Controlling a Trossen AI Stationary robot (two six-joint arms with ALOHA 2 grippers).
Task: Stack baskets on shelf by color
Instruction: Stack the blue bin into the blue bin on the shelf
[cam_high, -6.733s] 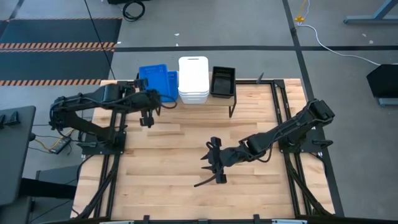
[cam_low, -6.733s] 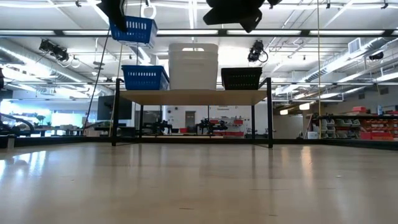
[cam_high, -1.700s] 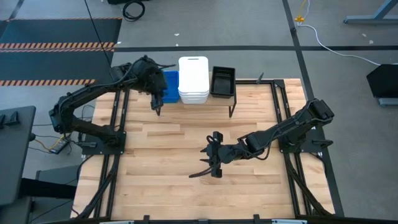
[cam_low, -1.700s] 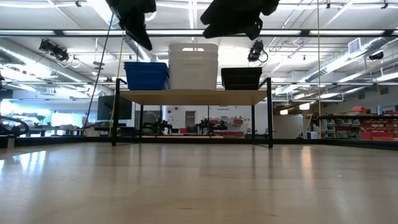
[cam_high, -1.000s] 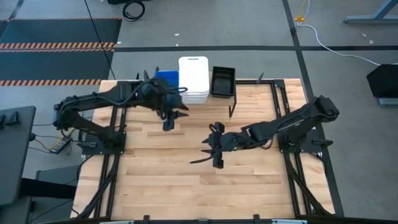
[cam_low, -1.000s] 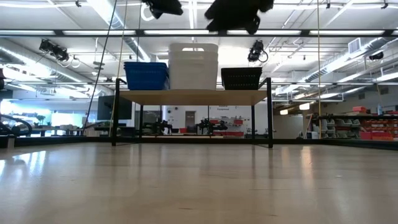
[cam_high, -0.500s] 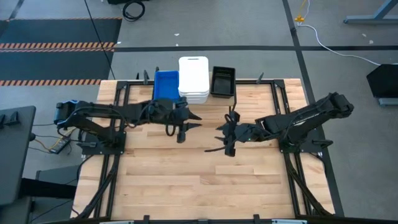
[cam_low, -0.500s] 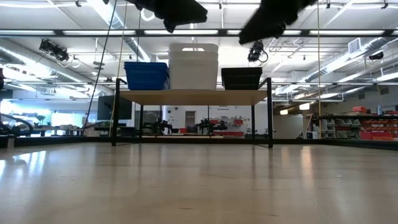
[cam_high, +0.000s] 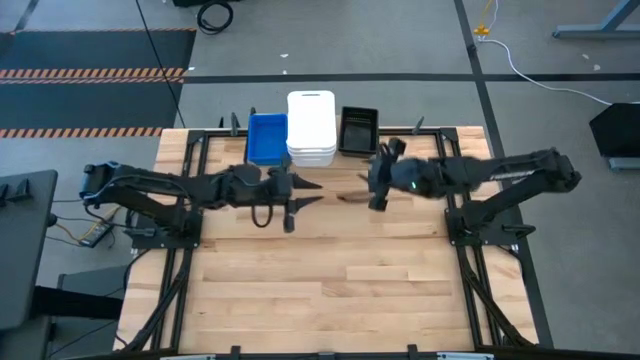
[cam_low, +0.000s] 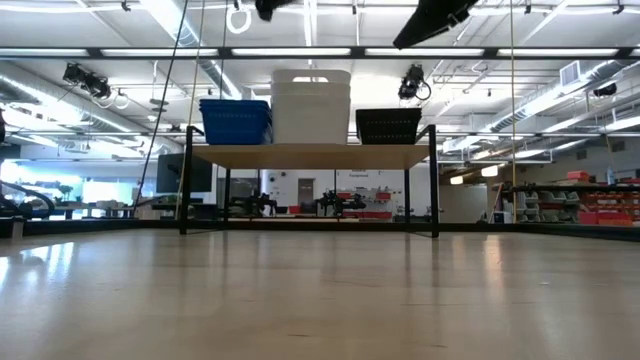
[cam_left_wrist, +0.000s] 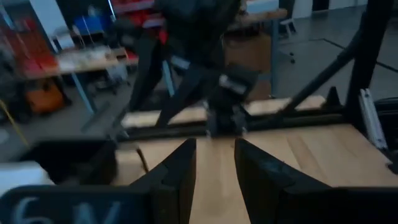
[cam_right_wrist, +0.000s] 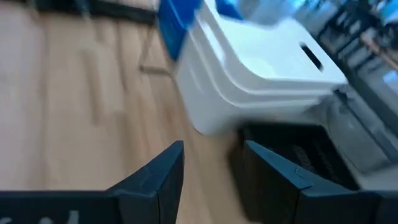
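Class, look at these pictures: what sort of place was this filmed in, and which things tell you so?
Probably a robotics lab or workshop hall. A wooden table carries two robot arms, exposed ducts and strip lights run overhead, and storage racks line the back wall.

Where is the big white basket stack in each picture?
High view: white basket stack at the table's far edge, between the blue baskets and black baskets.
Low view: middle of the shelf, tallest stack.
Left wrist view: a pale corner only, cannot tell.
Right wrist view: centre.
Shared landmark: blue baskets beside it.
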